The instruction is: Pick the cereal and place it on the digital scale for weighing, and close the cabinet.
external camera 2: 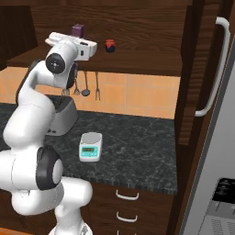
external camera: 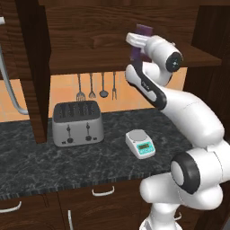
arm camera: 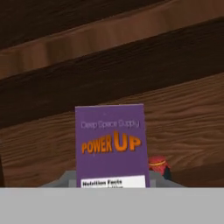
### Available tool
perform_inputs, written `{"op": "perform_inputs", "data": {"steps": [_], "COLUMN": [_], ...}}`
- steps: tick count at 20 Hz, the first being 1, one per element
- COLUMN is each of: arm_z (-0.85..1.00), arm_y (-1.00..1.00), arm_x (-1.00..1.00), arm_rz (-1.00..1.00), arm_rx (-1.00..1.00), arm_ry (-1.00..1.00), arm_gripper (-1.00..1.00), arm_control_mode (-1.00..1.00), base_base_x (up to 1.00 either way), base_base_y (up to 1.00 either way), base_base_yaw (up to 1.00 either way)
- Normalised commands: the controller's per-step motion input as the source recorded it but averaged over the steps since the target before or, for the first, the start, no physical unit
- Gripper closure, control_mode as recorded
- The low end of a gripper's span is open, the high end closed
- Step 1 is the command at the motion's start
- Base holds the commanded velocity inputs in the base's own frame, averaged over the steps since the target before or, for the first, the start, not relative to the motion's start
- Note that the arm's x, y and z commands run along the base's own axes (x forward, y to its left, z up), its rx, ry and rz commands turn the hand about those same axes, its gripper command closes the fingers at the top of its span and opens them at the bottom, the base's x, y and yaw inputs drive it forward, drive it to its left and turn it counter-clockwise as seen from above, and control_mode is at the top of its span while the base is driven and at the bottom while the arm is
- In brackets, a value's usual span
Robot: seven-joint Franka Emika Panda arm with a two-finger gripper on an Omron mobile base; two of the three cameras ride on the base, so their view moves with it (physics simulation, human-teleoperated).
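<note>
The gripper (external camera 2: 85,47) reaches into the open cabinet (external camera: 90,40) at shelf height, closed on the purple cereal box. Between the fingers is the cereal (arm camera: 112,144), held upright off the shelf, long axis vertical, its printed front facing the hand camera and its base cut off. A small red jar (external camera 2: 109,45) stands beside it, half hidden in the hand view. Below, the digital scale (external camera: 140,143) sits on the counter (external camera: 27,166) near the toaster (external camera: 77,122).

A purple cereal (arm camera: 111,144) box is held upright in front of the wooden cabinet (arm camera: 175,109) shelf, a red jar (arm camera: 158,165) just behind.
</note>
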Motion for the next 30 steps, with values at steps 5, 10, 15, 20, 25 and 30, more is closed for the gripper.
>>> {"op": "perform_inputs", "data": {"steps": [5,10,15,20,25,30], "arm_z": [-0.01,-0.05,-0.24,-0.34,-0.52,-0.72], "arm_y": [-0.16,-0.43,-0.22,-0.20,-0.09,0.00], "arm_x": [-1.00,-1.00,-0.81,-0.35,-0.08,0.00], "arm_rz": [0.03,0.16,0.40,0.46,0.34,0.30], "arm_rx": [0.10,0.00,-0.02,-0.02,-0.10,-0.17], "arm_ry": [-0.01,0.00,-0.02,-0.11,-0.12,-0.04], "arm_gripper": [1.00,1.00,1.00,1.00,1.00,1.00], "arm_control_mode": [-1.00,-1.00,-1.00,-1.00,-1.00,-1.00], "base_base_x": [0.00,0.00,0.00,0.00,0.00,0.00], "base_base_y": [0.00,0.00,0.00,0.00,0.00,0.00], "base_base_yaw": [0.00,0.00,0.00,0.00,0.00,0.00]}}
